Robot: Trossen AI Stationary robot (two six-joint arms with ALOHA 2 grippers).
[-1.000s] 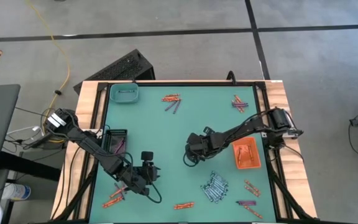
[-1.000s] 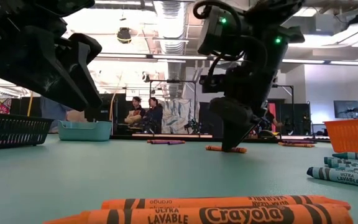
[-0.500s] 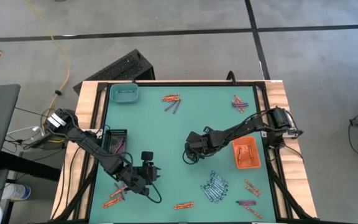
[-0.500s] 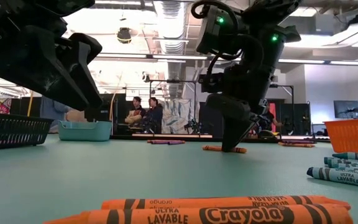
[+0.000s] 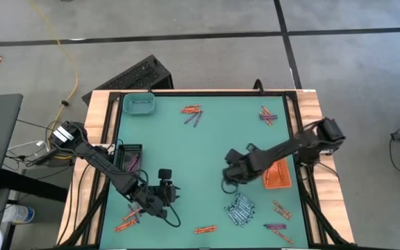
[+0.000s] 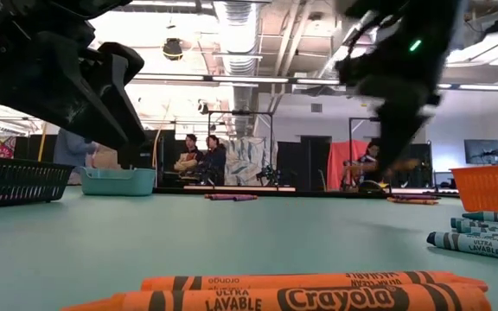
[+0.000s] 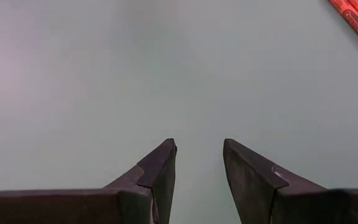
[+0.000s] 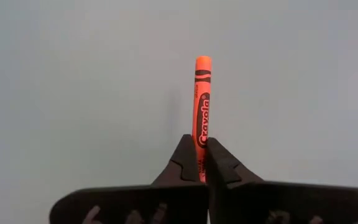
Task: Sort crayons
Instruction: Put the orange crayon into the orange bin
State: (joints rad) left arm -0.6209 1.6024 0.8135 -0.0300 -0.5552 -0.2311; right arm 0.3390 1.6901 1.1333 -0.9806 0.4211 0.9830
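Right wrist view: right gripper (image 8: 202, 163) jaws clenched on a slim orange-red wax crayon with black lettering (image 8: 202, 99). It is pinched near one end; most of its length sticks out ahead of the jaws, over bare green worktop (image 8: 73, 74). Judged: gripped at the end so the free length can tip into a tray.

High view: right gripper (image 5: 229, 179) sits mid-worktop, with the small orange plastic mesh tray (image 5: 276, 173) close beside the arm. Likely destination, given matching colour.

Left gripper (image 7: 197, 163) jaws parted, nothing between them; two orange-red crayons (image 7: 355, 17) lie well ahead and off to one side. High view puts it (image 5: 164, 196) low over the near-left of the worktop. Looks to be waiting.

Counts, high view:
- trays: three. Orange one, a teal plastic tray (image 5: 139, 104) at the far-left corner, a black mesh tray (image 5: 130, 155) at the left edge.
- pale blue-grey crayons (image 5: 239, 209): one heap just beyond the right jaws; too tightly packed to count.
- loose mixed clusters of orange and purple crayons (image 5: 193, 112): about six around the worktop; individual sticks not countable.
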